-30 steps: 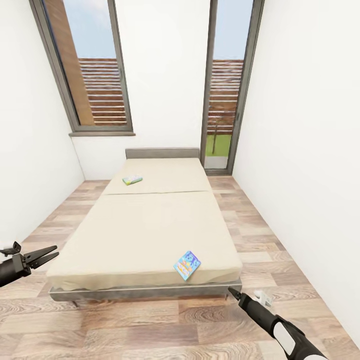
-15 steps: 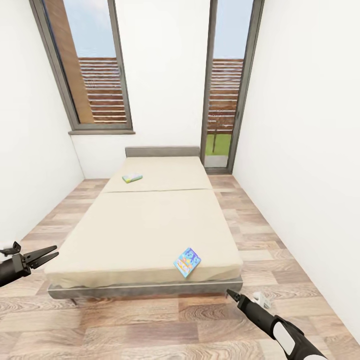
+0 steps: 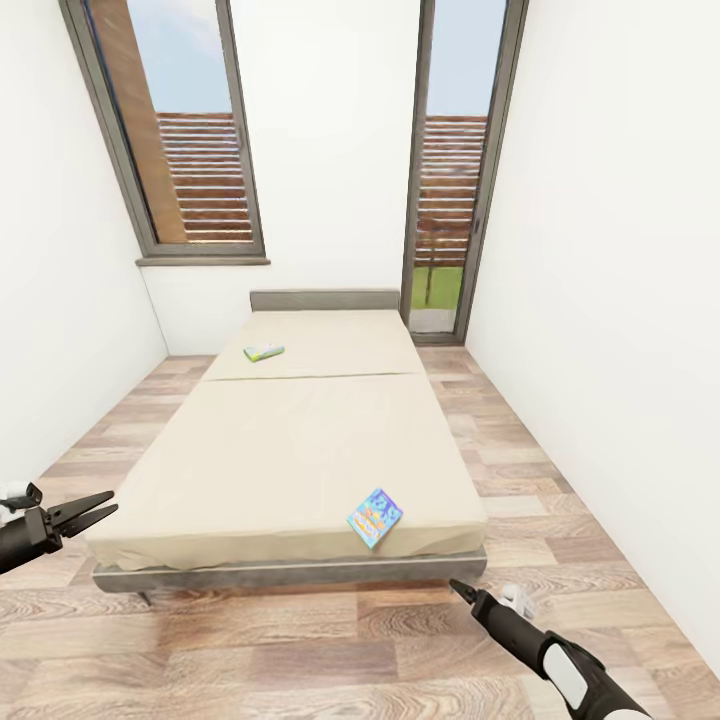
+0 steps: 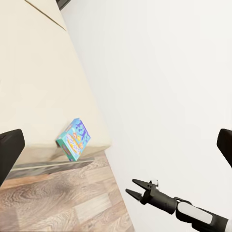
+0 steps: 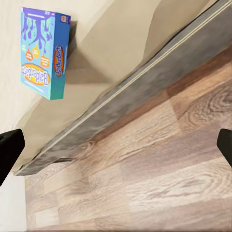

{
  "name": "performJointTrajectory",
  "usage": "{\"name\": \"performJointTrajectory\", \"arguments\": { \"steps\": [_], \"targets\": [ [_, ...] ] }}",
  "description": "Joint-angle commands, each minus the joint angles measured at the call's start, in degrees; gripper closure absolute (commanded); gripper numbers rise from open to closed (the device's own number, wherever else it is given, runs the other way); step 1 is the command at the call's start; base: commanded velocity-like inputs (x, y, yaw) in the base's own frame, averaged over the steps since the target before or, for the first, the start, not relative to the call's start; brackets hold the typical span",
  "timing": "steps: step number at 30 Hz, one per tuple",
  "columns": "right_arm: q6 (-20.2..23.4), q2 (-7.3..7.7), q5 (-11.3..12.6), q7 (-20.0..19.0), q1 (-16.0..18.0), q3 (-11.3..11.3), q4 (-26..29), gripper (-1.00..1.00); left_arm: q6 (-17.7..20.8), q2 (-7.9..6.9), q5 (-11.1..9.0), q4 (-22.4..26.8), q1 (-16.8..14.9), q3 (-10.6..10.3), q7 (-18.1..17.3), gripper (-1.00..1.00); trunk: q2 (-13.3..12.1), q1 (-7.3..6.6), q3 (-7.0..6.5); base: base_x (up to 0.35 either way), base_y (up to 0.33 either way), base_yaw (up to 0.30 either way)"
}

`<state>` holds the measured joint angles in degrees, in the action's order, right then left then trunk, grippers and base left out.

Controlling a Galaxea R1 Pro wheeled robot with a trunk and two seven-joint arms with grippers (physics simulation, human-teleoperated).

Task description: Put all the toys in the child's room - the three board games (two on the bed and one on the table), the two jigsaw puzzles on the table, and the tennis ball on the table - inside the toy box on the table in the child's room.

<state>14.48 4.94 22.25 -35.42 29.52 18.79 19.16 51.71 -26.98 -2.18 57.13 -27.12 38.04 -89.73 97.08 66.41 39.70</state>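
head view: bed (image 3: 290, 440) runs up the middle of the frame, headboard at the far end, foot edge nearest the robot. two board games on the cover — no more counted. the near board game (image 3: 375, 517) sits at the lower right corner of the bed, close to the foot edge, turned diagonally so its long axis runs from lower left to upper right of the frame. the far board game (image 3: 264, 352) lies up by the headboard, left of centre.

key relation: the near board game lies above and to the left of the right gripper (image 3: 462, 592) in the frame, with the bed's foot rail between them — near, not touching. the left gripper (image 3: 95, 510) is at the lower left, off the bed's other corner, well apart from that box. judgement: right arm is the nearer one for the first pick.

gripper states: left gripper's fingers spread a little, nothing between them. right gripper — holds nothing; from the left wrist view its fingers (image 4: 139, 182) are parted slightly.

right wrist view: near board game (image 5: 44, 52) flat on the cover above the grey rail, floor planks (image 5: 159, 159) below.
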Motion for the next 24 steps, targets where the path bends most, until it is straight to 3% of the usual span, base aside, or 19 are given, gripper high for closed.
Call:
{"name": "performJointTrajectory", "arguments": {
  "steps": [1,7,9,14,18,24],
  "targets": [
    [0.95,-0.07,0.71,-0.18,0.03,0.29,0.0,-1.0,0.66,0.01,0.08,0.0,-0.04,-0.02,-0.27,-1.0,0.44,0.22,0.24,0.0,0.0,0.0],
    [3.9,-0.38,6.31,-0.31,0.03,0.61,0.0,-1.0,0.92,0.11,0.03,0.0,-0.04,-0.25,-0.27,-1.0,2.85,1.54,1.31,0.0,0.0,0.0],
    [4.79,-0.6,10.31,-0.31,0.04,0.63,0.02,-1.0,0.97,0.14,0.01,0.0,-0.04,-0.29,-0.27,-1.0,3.65,1.98,1.67,0.0,0.0,0.0],
    [5.8,-1.07,16.87,0.03,0.02,0.51,0.07,-1.0,1.03,0.2,-0.01,0.0,-0.04,-0.32,-0.27,-1.0,5.66,3.08,2.57,0.0,0.0,0.0],
    [6.05,-1.19,18.92,-0.04,0.06,0.44,0.12,-1.0,1.12,0.24,-0.06,0.06,-0.04,-0.32,-0.27,-1.0,7.26,3.95,3.29,0.0,0.0,0.0],
    [6.2,-1.24,19.84,-0.09,0.05,0.5,0.16,-1.0,3.42,0.64,-0.03,0.08,-0.04,-0.62,-0.27,-1.0,9.67,5.27,4.37,0.0,0.0,0.0]
  ]
}}
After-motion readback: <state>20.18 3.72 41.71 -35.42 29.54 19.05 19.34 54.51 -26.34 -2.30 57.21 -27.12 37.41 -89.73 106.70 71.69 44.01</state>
